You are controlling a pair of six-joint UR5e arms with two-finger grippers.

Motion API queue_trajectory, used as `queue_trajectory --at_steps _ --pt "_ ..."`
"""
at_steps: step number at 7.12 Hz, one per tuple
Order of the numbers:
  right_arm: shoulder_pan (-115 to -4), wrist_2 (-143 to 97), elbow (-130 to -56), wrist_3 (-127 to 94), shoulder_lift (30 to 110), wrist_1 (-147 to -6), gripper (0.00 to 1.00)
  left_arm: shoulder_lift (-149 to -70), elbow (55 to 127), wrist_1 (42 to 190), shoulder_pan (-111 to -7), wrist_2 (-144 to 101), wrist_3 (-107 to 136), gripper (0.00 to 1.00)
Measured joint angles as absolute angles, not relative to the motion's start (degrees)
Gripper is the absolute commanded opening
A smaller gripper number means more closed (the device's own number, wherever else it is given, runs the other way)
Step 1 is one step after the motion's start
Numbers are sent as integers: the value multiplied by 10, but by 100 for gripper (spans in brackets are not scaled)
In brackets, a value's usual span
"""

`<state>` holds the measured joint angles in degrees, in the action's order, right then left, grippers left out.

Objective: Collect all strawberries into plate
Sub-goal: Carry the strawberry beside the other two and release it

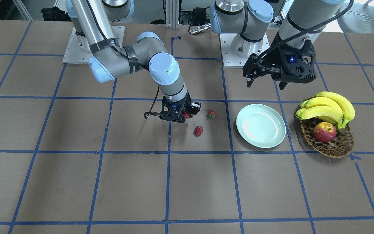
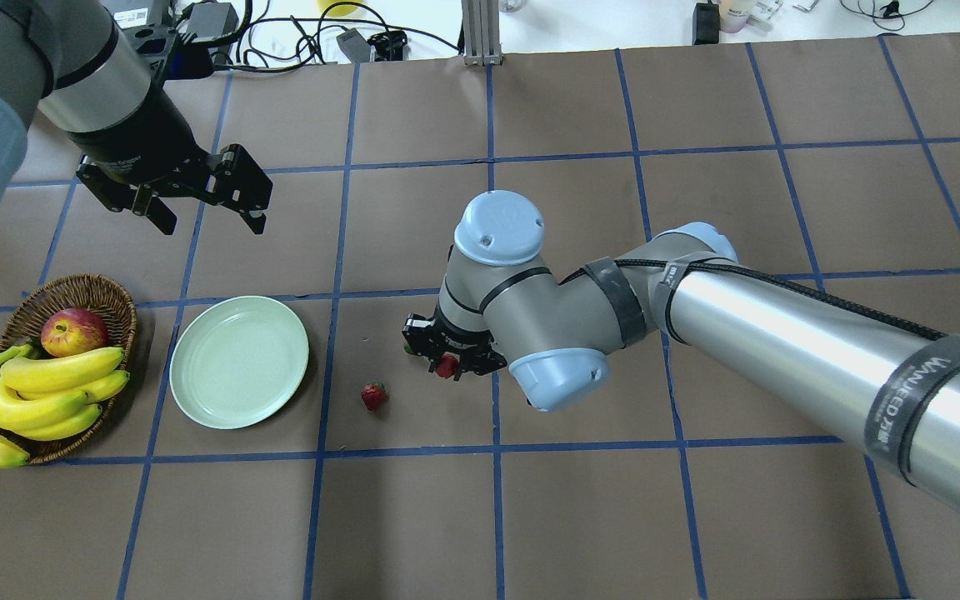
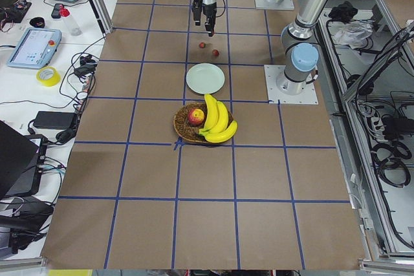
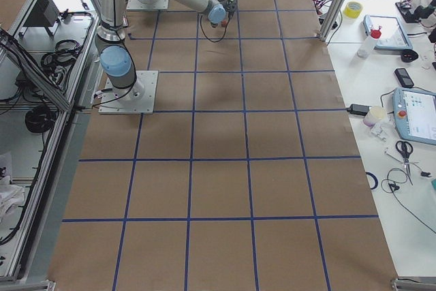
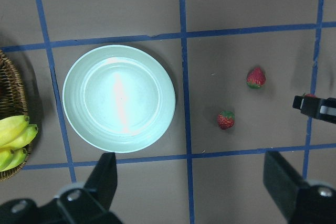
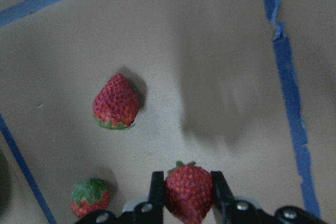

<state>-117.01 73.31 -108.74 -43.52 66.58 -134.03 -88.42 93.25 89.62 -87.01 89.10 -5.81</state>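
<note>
The right gripper (image 1: 187, 114) is shut tight on the held strawberry (image 6: 186, 191), one finger on each side of it, and its green cap points away from the wrist. It seems to be lifted a little off the table (image 1: 141, 182), though I cannot be sure. Just past it lie the two loose strawberries (image 1: 211, 114) (image 1: 198, 131), both down on the table, near each other but not touching. Next comes the plate (image 1: 261, 126), and it has no berry in it yet. This is what matters most for the next move. The plate lies to the robot's left of the right gripper, and the two loose berries sit right in between. So I think the held berry has to go down on the table beside those two, short of the plate. Farther on, the left gripper (image 2: 212, 221) hangs in the air on the far side of the plate — its fingers spread wide, with nothing in them. It is closer to the plate than the right one, but the right one has the berry. Last of all is the basket (image 1: 333, 148) with the bananas (image 1: 328, 107) and the apple (image 1: 324, 132) — just beside the plate, and not part of this job.
</note>
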Motion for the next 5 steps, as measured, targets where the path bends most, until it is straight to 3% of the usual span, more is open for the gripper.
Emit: queue_trajectory --at_steps 1,5 --pt "-1178 729 -1085 -447 647 -1354 99 -884 932 897 -870 893 -58 100" --pt "-1181 742 -1074 -455 640 -1351 100 -885 932 898 -872 896 -59 100"
